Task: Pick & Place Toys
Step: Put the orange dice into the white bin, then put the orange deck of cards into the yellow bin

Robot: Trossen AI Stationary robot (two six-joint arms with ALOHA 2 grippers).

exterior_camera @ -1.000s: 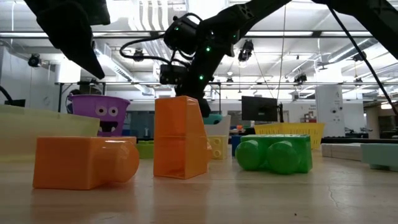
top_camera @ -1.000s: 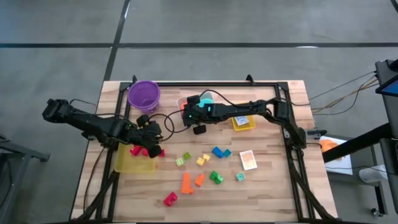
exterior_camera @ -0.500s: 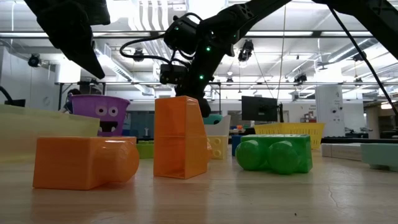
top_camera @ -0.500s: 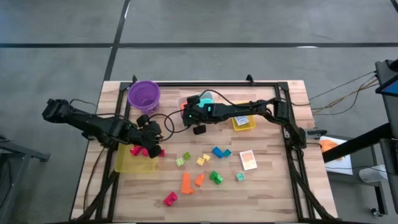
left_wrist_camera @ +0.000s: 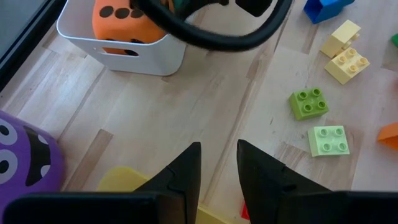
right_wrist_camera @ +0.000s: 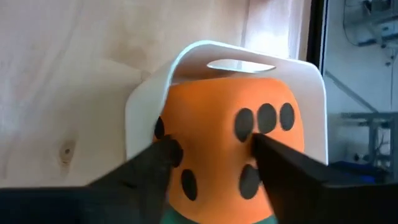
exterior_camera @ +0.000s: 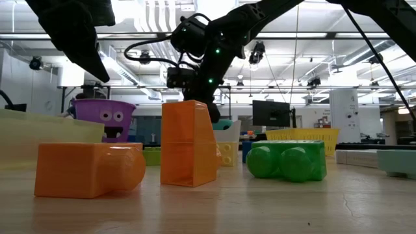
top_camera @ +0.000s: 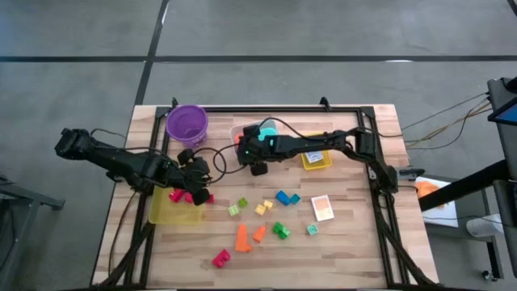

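The orange die sits inside the white tray, near the middle of the table's far edge, with black pips showing on 2 of its faces. The right gripper is directly over it, its 2 fingers spread on either side of the die and apart from each other; whether they press on the foam or have let go I cannot tell. In the high view that gripper hangs above the same tray, just beside the purple bowl.

The other toys lie scattered over the middle and near part of the table: 2 green blocks, pale yellow blocks, a blue block, 2 orange blocks, a red block near the near edge, and a card toward the right edge.

The left gripper is low over the yellow tray by the left edge, its fingers standing a narrow gap apart with nothing between them. A second yellow tray lies under the right arm.
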